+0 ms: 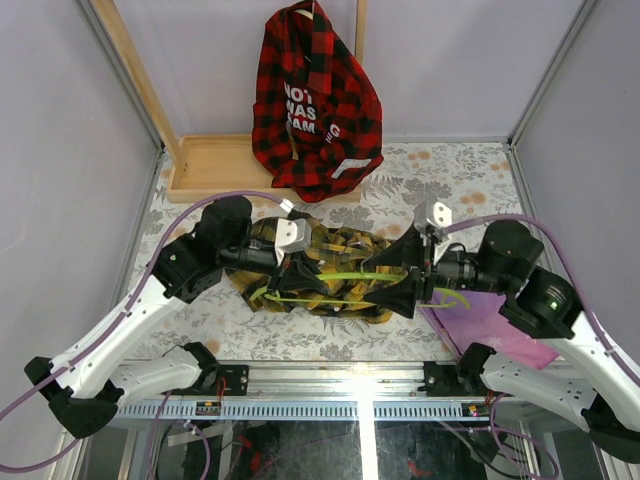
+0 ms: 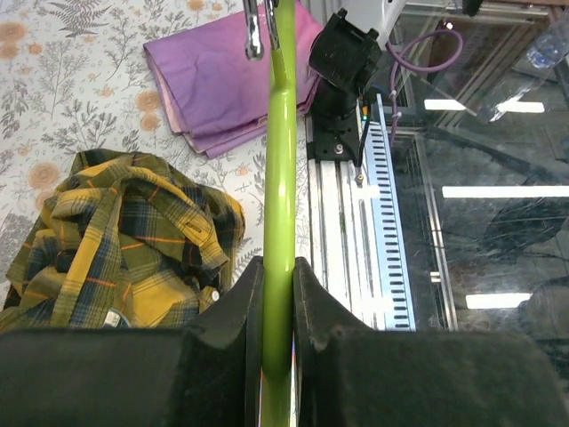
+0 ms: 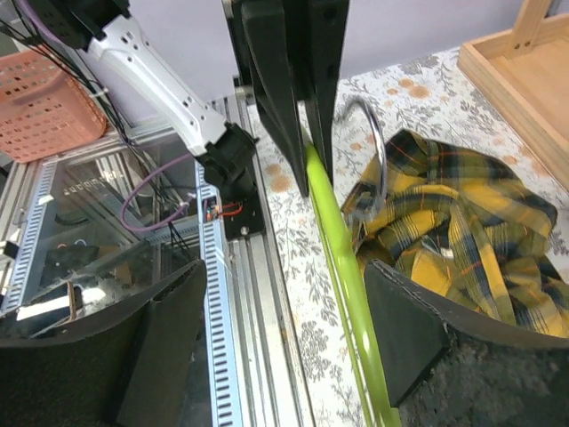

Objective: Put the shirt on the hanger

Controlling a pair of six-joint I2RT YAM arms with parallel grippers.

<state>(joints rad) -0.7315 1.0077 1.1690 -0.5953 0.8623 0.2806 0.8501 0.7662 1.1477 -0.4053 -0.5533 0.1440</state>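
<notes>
The left gripper is clenched on the hanger, its two black fingers pressed against either side of the green wire. The right gripper is released: its jaws stand wide, and the wire runs between them, nearer the finger on the shirt's side. Whether the wire touches that finger I cannot tell.

The shirt lies bunched at the middle of the table, between the two grippers. From above, the hanger crosses over it from 9 to 3 o'clock.

Only the top view shows the red shirt hanging on the wooden rack at 12 o'clock. The left wrist view shows the shirt at 9 o'clock of the wire and the purple cloth at 11. The right wrist view alone shows an orange basket off the table at 10 o'clock, and the hanger's metal hook arching over the shirt.

The table wears a floral cover, an aluminium rail edges its near side, and pale panels wall it in.
</notes>
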